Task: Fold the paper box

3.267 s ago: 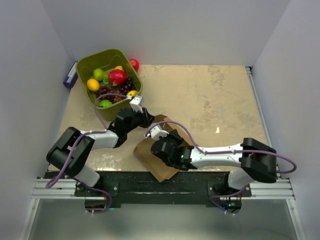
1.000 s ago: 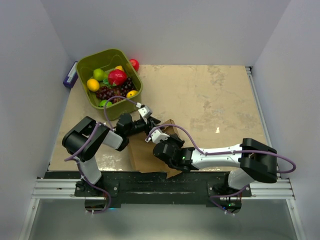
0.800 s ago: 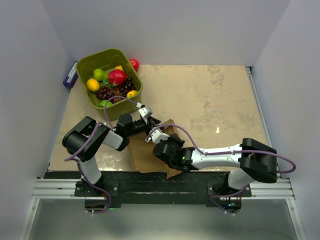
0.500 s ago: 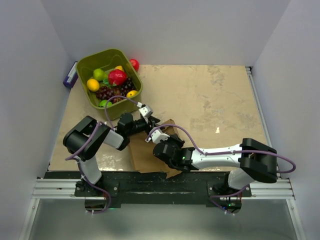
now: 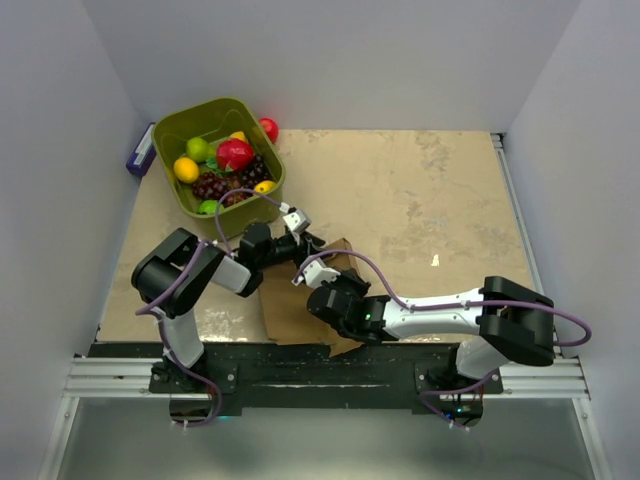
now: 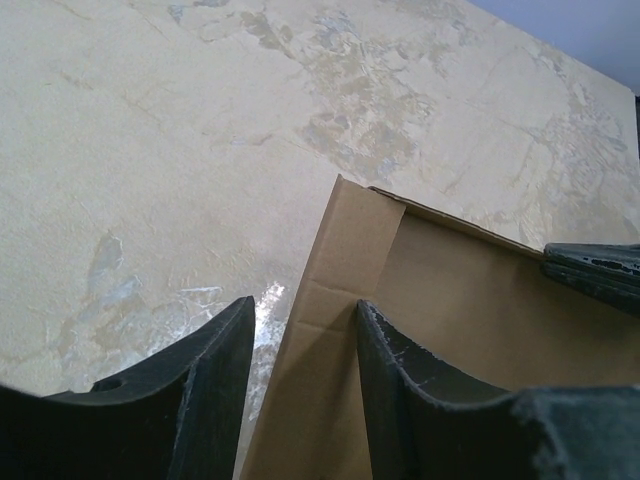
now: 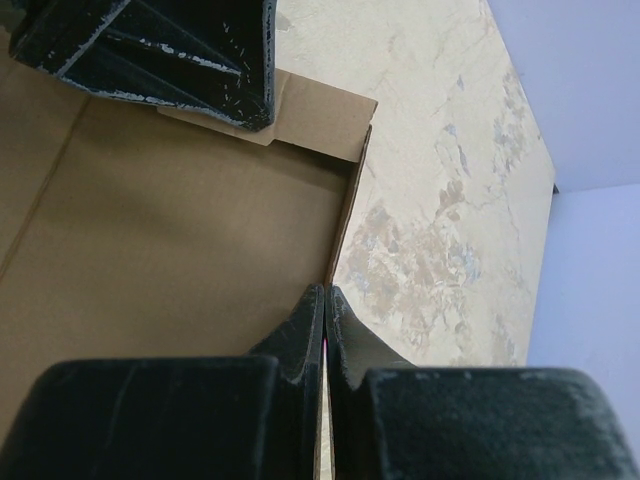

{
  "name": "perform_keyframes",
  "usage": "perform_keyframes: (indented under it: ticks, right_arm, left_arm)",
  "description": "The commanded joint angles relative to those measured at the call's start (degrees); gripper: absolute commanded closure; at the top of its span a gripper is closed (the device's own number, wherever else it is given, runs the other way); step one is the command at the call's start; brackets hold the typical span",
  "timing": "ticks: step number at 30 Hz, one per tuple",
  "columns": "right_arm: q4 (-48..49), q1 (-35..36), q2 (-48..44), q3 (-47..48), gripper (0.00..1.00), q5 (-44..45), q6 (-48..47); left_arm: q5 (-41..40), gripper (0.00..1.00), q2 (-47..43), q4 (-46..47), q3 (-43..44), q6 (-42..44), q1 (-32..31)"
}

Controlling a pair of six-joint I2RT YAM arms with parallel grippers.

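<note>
Brown paper box (image 5: 285, 320) is held tilted at the table's (image 5: 420, 200) near edge, between both arms. Left gripper (image 6: 300, 325), fingers spread, straddles a side flap, probably to fold it. Right gripper (image 7: 327, 300), fingers pressed together, seemingly pins the panel.

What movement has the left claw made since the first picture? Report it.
Yes. The left claw moved right, away from the green fruit bin.
</note>
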Motion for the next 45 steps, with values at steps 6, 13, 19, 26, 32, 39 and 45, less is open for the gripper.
perform_keyframes:
  ticks: [6,13,19,26,32,39,45]
  right_arm:
    - [2.8,0.5,-1.4,-0.3,1.0,-2.0,0.7]
    - [3.6,0.4,-1.6,-0.5,1.0,-1.0,0.2]
    - [4.4,-0.2,-3.3,-0.8,1.0,-0.9,0.0]
    - [4.3,-0.9,-4.8,-1.0,0.99,-1.5,1.1]
    - [3.9,-1.1,-7.8,-1.4,0.87,-2.7,2.9]
    - [-0.7,-1.2,-12.0,-1.4,0.63,-2.9,12.7]
    - [-16.3,-1.3,-19.1,5.8,0.41,-8.6,37.5]
  left_arm:
    - [1.3,0.59,2.8,-4.7,2.9,3.6,0.0]
    - [0.9,0.72,1.7,-5.5,1.8,3.6,-0.2]
    - [-1.4,0.8,-1.1,-4.2,-1.4,3.3,-0.6]
    - [-4.3,0.89,-4.8,-2.2,-5.2,2.8,-2.2]
    - [-10.4,1.0,-9.8,0.6,-10.8,2.1,-4.4]
    - [-19.6,1.0,-14.2,2.8,-14.7,2.5,-10.1]
    - [-29.6,1.0,-19.1,6.3,-19.1,1.3,-13.0]
